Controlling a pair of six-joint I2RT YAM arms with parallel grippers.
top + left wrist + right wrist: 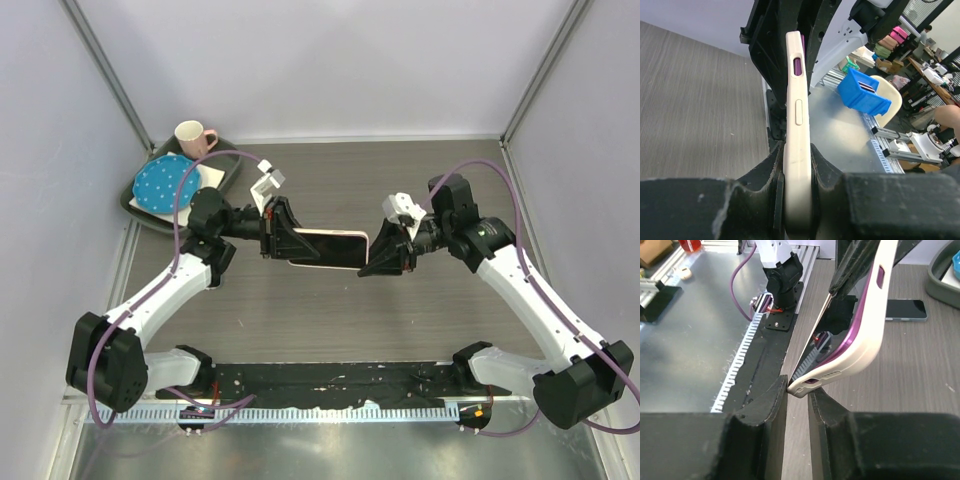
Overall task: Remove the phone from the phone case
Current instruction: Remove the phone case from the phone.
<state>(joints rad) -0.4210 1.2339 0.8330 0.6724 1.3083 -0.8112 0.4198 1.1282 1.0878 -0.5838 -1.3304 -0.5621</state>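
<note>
1. I am watching the phone case (328, 243) hanging above the middle of the bench (330, 330), bridging the gap between the two arms.
2. The left end effector (796, 167) is clamping firmly on one end of the cream case. Its wrist view is showing the case edge-on, with the purple phone (798, 66) peeking through a side slot.
3. The right end effector (797, 395) is sitting at the opposite corner with its jaws drawn to a narrow slit. The corner is resting right at the tips, and I cannot tell whether it is pinching it or only touching it.
4. The long axis is running left to right, roughly parallel to the near edge of the bench, so the case is lying straight ahead of each end effector. The right one is nearer the free corner. I am judging that any peel has to start there, pulling the lip sideways off the axis while the left one is anchoring.
5. The right wrist view is giving me what the overhead cannot. The purple rim is following the curve of the shell, which I am reading as the phone still sitting in it at that corner. It is also showing a flat dark slab (905, 310), phone-like, lying on the bench beyond, which I am not finding from above.
6. The overhead and right wrist views are showing the tray (135, 205) in the far left corner, well apart from the work.
</note>
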